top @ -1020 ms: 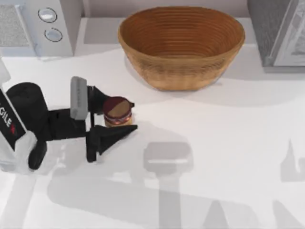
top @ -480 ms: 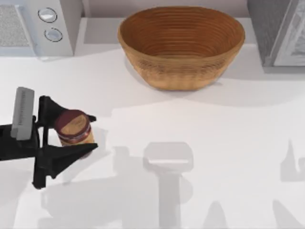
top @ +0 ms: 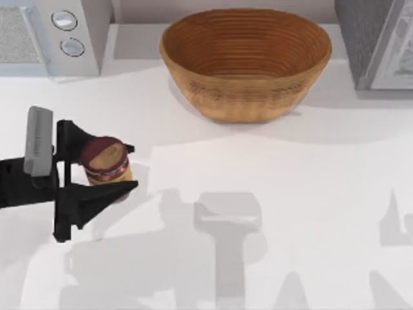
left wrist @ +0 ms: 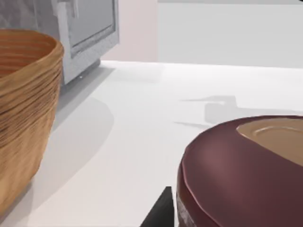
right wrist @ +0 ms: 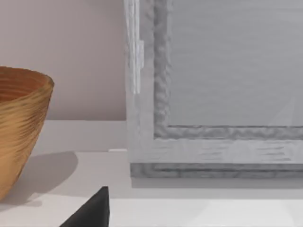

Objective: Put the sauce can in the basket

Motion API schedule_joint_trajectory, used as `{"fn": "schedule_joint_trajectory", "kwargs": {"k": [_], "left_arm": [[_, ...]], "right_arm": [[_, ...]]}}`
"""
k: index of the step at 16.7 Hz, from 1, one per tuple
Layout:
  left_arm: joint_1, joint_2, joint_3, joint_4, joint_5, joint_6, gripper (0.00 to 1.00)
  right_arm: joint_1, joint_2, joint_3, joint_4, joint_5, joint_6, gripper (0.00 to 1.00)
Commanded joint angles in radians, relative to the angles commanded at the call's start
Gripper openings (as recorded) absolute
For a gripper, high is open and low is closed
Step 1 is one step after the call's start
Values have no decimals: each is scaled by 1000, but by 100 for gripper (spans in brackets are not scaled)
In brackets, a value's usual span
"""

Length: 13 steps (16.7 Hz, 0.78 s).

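While the large round orange-brown wicker basket (top: 246, 62) sits at the table's far centre with only its ribbed rings inside, the small maroon-topped sauce can (top: 106, 161) is at the left side, well apart from it. Bare white table (top: 277, 187) lies between them. Left gripper (top: 132, 168) jaws are wide apart around the sauce can, one finger on each side. Right gripper: jaw state can't be told.

The left hand (top: 106, 166) grips the sauce can (top: 106, 160), well apart from the basket (top: 245, 61).
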Motion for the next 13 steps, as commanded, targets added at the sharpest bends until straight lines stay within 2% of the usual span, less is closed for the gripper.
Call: {"fn": "schedule_joint_trajectory", "kwargs": {"k": [2,4,13], "left_arm": [[-38,10,70,-48,-87,-11,0],[-88,18,163,-109,-207,-26,0],[-357,50,652,-459,-865,-105,0]], "right_arm": [[0,0,0,0,0,0,100],[0,0,0,0,0,0,100],[0,0,0,0,0,0,100]]}}
